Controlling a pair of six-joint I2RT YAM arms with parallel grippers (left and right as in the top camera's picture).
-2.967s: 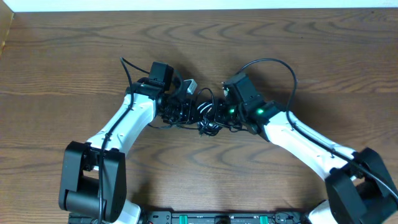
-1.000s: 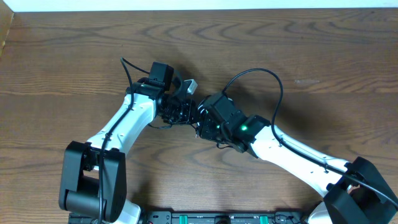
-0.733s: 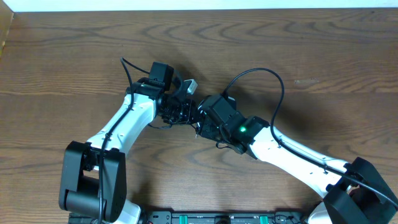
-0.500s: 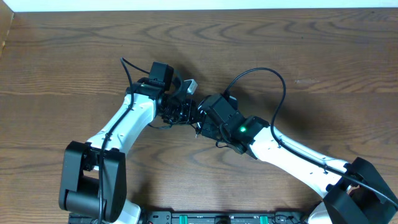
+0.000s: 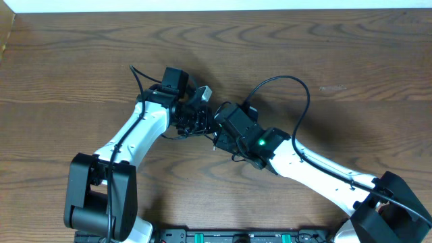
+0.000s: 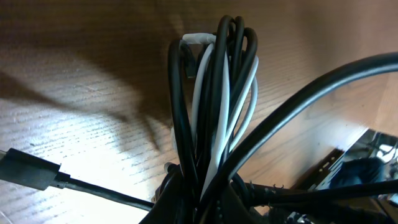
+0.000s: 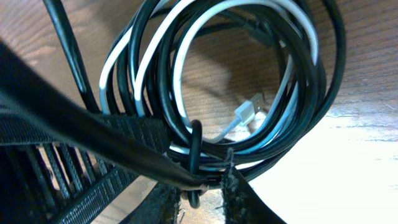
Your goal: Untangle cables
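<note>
The cables (image 5: pixel 204 123) are a small tangled bundle of thin black cords and one white cord, squeezed between my two grippers at the table's middle. My left gripper (image 5: pixel 194 116) is shut on the bundle; in the left wrist view the black and white strands (image 6: pixel 214 106) rise straight out of its jaws (image 6: pixel 205 208), and a black plug end (image 6: pixel 28 171) lies on the wood. My right gripper (image 5: pixel 217 130) reaches in from the right. In the right wrist view the coil (image 7: pixel 249 81) hangs in front of its jaws (image 7: pixel 202 193), which are closing on a black strand. A white plug (image 7: pixel 245 113) lies inside the coil.
The thicker black cord of my right arm (image 5: pixel 300 91) arcs above the wooden table (image 5: pixel 351 61). A pale plug-like piece (image 5: pixel 204 91) sticks out beside my left gripper. My two arms nearly touch at the bundle. A black ribbed part (image 7: pixel 68 180) fills the right wrist view's lower left.
Three seconds ago the right gripper was farther right, with the cables spread between the arms. It has moved left into the bundle, which is now compact. The left arm has barely moved.
</note>
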